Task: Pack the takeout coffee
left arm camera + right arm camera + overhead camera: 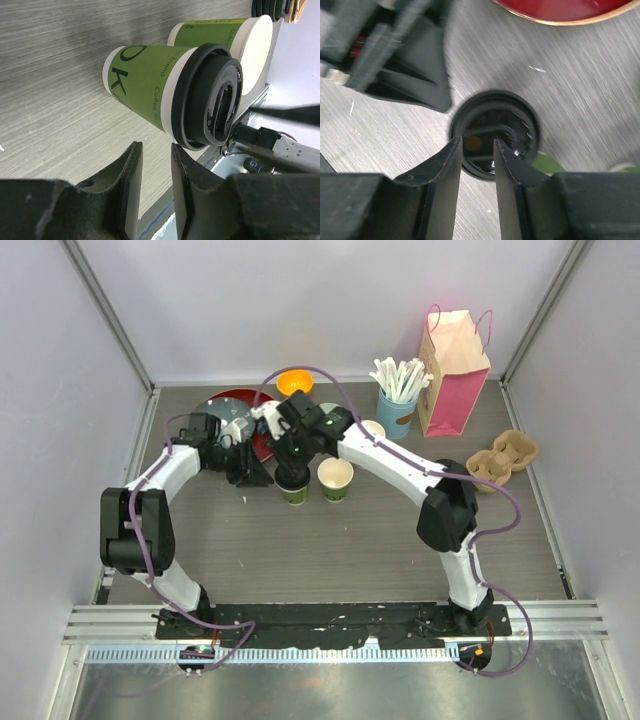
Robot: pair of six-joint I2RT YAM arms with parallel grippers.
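Note:
Two green paper cups stand mid-table. The left cup [293, 490] wears a black lid [495, 132]. The right cup [335, 478] is open, cream inside. My right gripper [292, 458] hovers straight over the lidded cup. Its jaws [476, 142] are a narrow gap apart just above the lid, with nothing between them. My left gripper [250, 472] sits low, just left of the lidded cup. In the left wrist view both cups show, the lidded one [150, 85] in front of the open one [220, 35]. The left gripper [155, 147] is narrowly open and empty.
A red plate [232, 410] and an orange bowl [294, 382] lie behind the cups. A light-blue cup of white sticks [396, 412] and a pink paper bag [452, 370] stand at the back right. A cardboard cup carrier [503, 460] lies at the right edge.

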